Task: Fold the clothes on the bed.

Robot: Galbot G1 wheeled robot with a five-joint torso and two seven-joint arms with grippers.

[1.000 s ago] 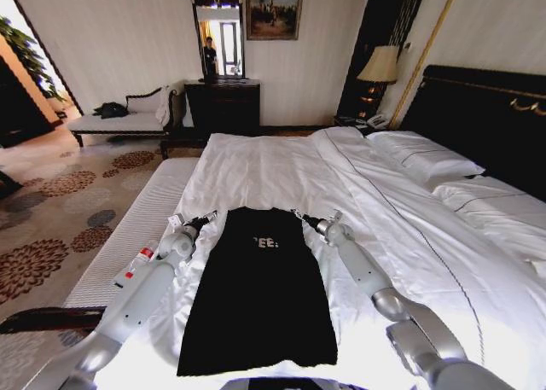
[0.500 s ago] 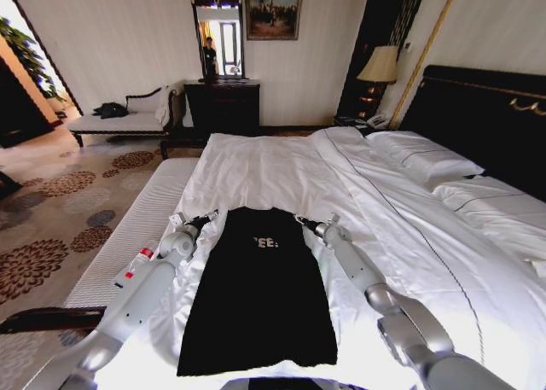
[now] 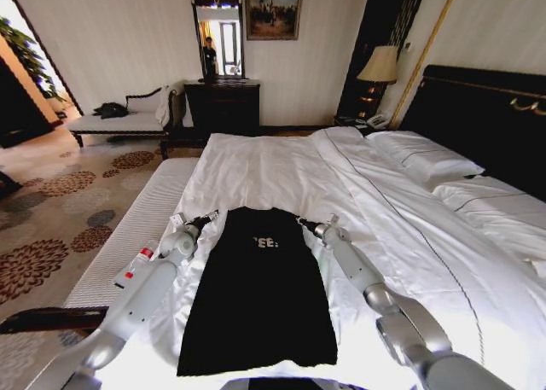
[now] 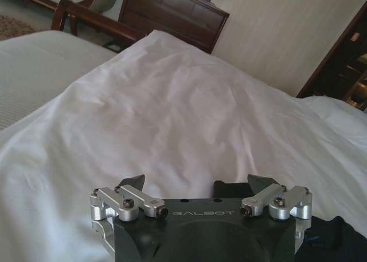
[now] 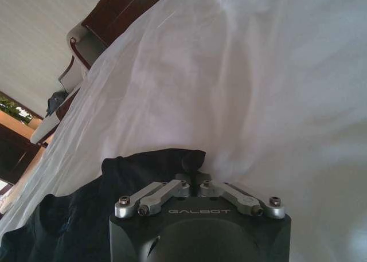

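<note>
T-shirt (image 3: 258,292): black, flat in the lower centre of the head view, on the white duvet of the bed (image 3: 409,228); collar end points up the frame.
Left gripper (image 3: 207,217): at the shirt's upper left corner; jaws wide apart, holding nothing.
Right gripper (image 3: 300,222): at the upper right corner; jaws closed together on the fabric edge, a black fold between the tips.
Step, as I judge: taking both shoulder corners.
Advice: close the left jaws on the shirt only, not the duvet; lift both corners level.
</note>
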